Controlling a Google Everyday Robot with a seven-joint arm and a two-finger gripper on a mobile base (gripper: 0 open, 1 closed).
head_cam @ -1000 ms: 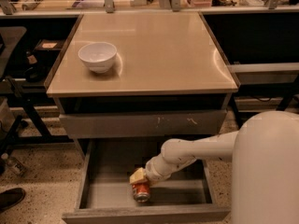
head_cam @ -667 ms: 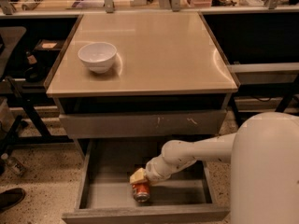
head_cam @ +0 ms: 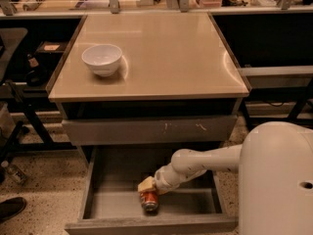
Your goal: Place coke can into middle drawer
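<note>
The coke can (head_cam: 149, 200), red-orange with a silver end, is inside the open middle drawer (head_cam: 112, 202), near the middle of its front wall. It is being lowered towards the grey drawer floor. My gripper (head_cam: 148, 192) reaches into the drawer from the right on a white arm (head_cam: 200, 164) and holds the can from above. Its tan tip (head_cam: 145, 184) shows just above the can. Part of the can is hidden by the gripper.
A white bowl (head_cam: 102, 58) stands on the tan cabinet top (head_cam: 166, 53) at the left. Above the open drawer is a shut grey drawer front with white scratch marks (head_cam: 146, 129). My white base (head_cam: 276, 180) fills the lower right. Dark shelving stands on both sides.
</note>
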